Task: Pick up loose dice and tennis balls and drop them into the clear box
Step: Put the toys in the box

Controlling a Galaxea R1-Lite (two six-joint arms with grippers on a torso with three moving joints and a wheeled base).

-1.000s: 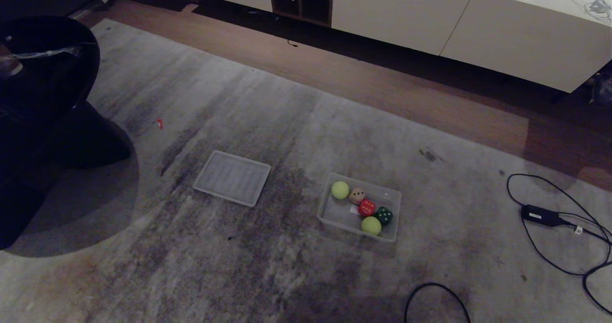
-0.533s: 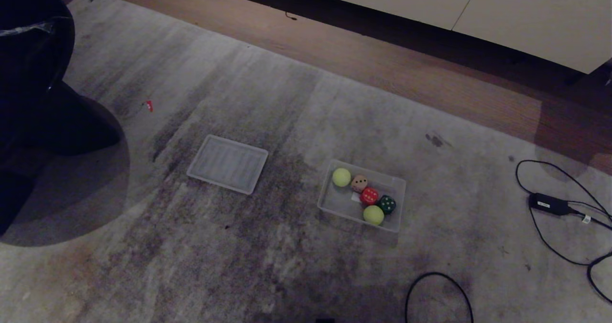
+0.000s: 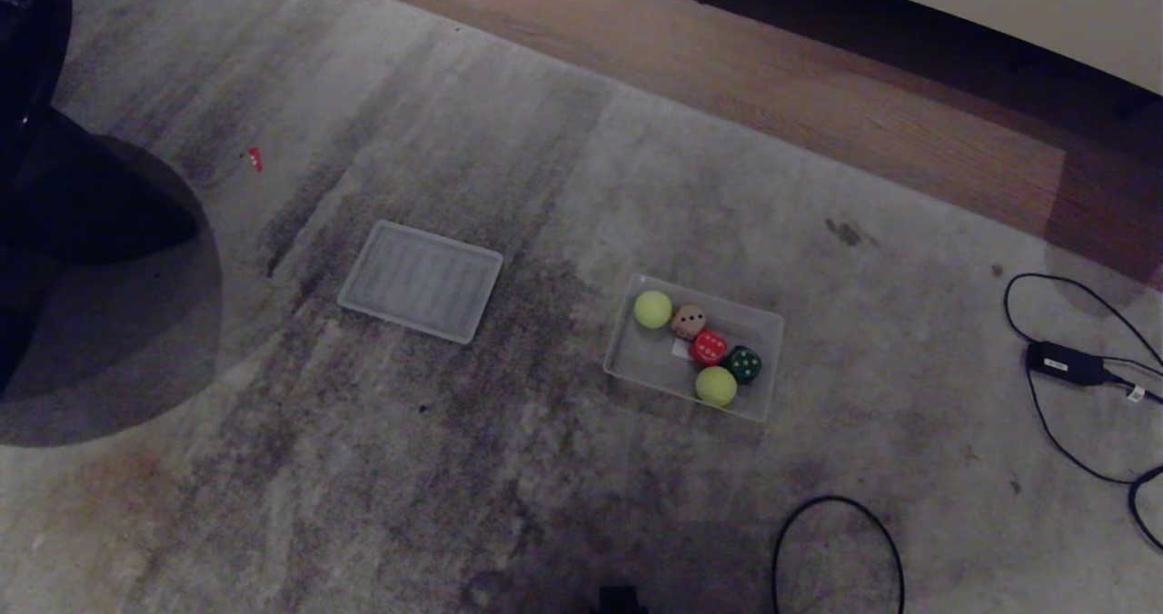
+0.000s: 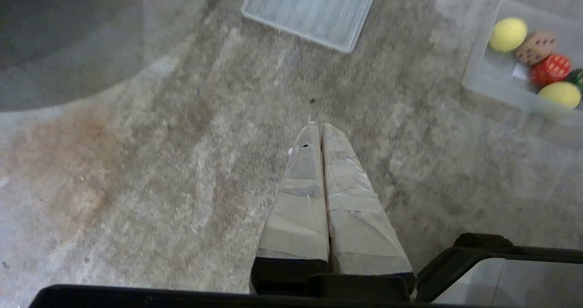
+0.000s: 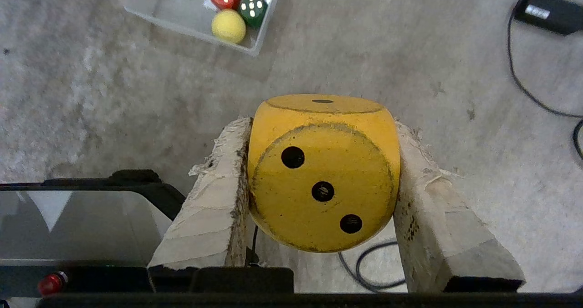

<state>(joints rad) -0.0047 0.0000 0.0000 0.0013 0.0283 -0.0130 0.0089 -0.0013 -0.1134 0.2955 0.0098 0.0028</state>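
Note:
The clear box (image 3: 631,366) lies on the grey rug and holds two tennis balls (image 3: 652,309) (image 3: 716,385) and three dice: tan (image 3: 688,321), red (image 3: 708,347) and dark green (image 3: 744,364). Its ribbed lid (image 3: 421,280) rests flat on the rug to the left. Neither gripper shows in the head view. My right gripper (image 5: 323,123) hangs above the rug, shut on a yellow die (image 5: 323,176) with three pips facing the camera; the box (image 5: 173,7) lies well ahead of it. My left gripper (image 4: 317,128) is shut and empty over bare rug.
A black power adapter (image 3: 1063,362) with trailing cable lies on the rug at the right. A cable loop (image 3: 836,541) sits near the front edge. Dark round furniture (image 3: 54,196) stands at the left. Wood floor (image 3: 818,87) runs beyond the rug.
The whole head view has tipped downward: box, lid and cables slid up the picture and the white cabinet partly left the top. Nothing on the rug moved.

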